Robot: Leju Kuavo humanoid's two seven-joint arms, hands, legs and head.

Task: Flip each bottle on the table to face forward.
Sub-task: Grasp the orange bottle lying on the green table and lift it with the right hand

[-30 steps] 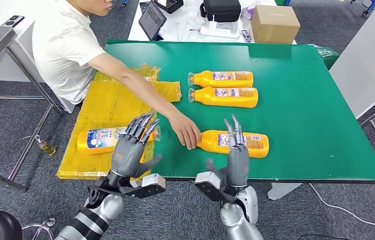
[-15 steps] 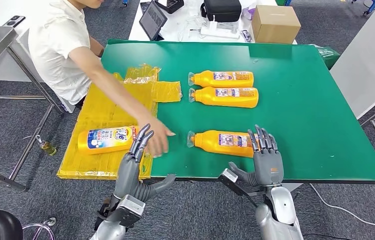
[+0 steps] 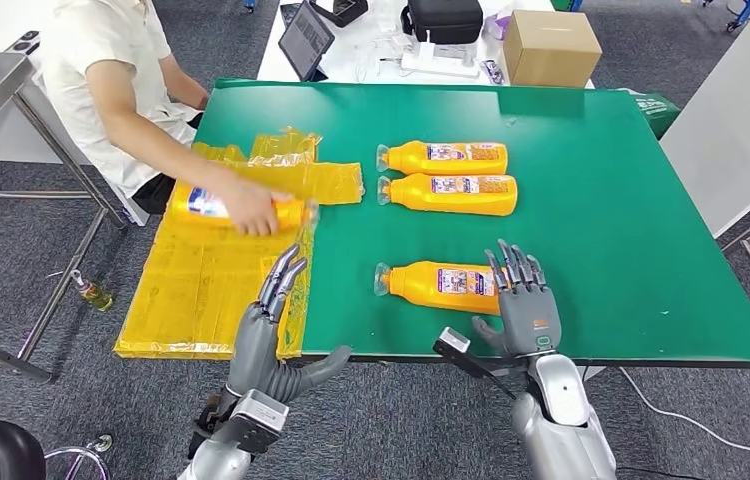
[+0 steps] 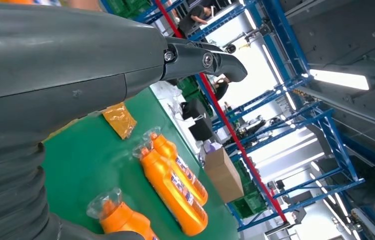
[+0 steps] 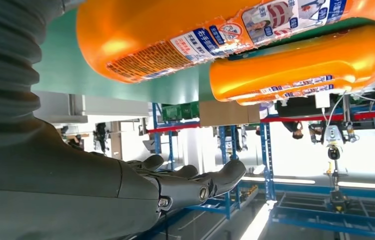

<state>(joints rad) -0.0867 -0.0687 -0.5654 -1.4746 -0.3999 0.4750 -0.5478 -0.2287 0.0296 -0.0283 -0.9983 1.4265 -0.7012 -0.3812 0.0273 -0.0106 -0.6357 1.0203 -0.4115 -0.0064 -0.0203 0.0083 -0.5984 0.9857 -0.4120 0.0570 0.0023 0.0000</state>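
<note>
Base of the nearest bottle (image 3: 448,283) hidden behind the right robot hand (image 3: 519,305), fourth bottle (image 3: 236,208) left of it partly covered by a person's hand (image 3: 251,213), bottle label print too small to read, person's head cut off by the top edge

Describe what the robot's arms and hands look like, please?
Two shiny silver arms end in grey many-fingered hands, left hand and right hand. The fingers are darker and slim, the thumbs thick; a ribbed grey cover wraps each thumb's base, with a small boxy module at each wrist.
</note>
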